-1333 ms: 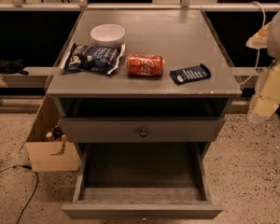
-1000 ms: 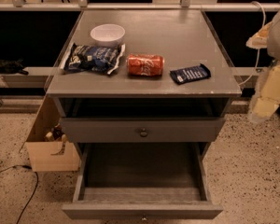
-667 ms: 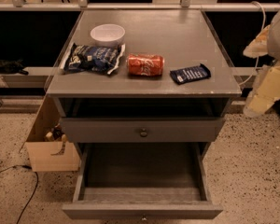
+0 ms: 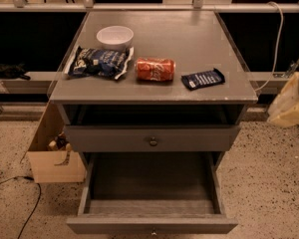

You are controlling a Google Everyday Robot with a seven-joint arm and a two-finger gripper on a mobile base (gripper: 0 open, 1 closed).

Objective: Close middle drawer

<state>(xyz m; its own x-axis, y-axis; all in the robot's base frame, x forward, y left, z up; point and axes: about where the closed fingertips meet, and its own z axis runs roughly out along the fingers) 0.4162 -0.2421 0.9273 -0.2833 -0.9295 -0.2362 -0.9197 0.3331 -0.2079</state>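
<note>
Though cropped, gripper (image 4: 289, 105) hangs right of table (image 4: 174, 39).

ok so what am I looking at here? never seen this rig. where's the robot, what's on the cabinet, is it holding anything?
There is one camera, looking down at the front of a grey cabinet. Where it is mounted is not on record. The robot is a mobile base with one arm. Only a pale shape at the right edge shows, apparently its gripper, which is beside the cabinet top and away from the drawers. I cannot see it holding anything.

On top lie a white bowl, a chip bag, a red can on its side and a dark snack bar.

Below, the upper drawer is out a little. The middle drawer is pulled far out and looks empty; that is the one to push shut. A cardboard box stands on the floor at the left.
</note>
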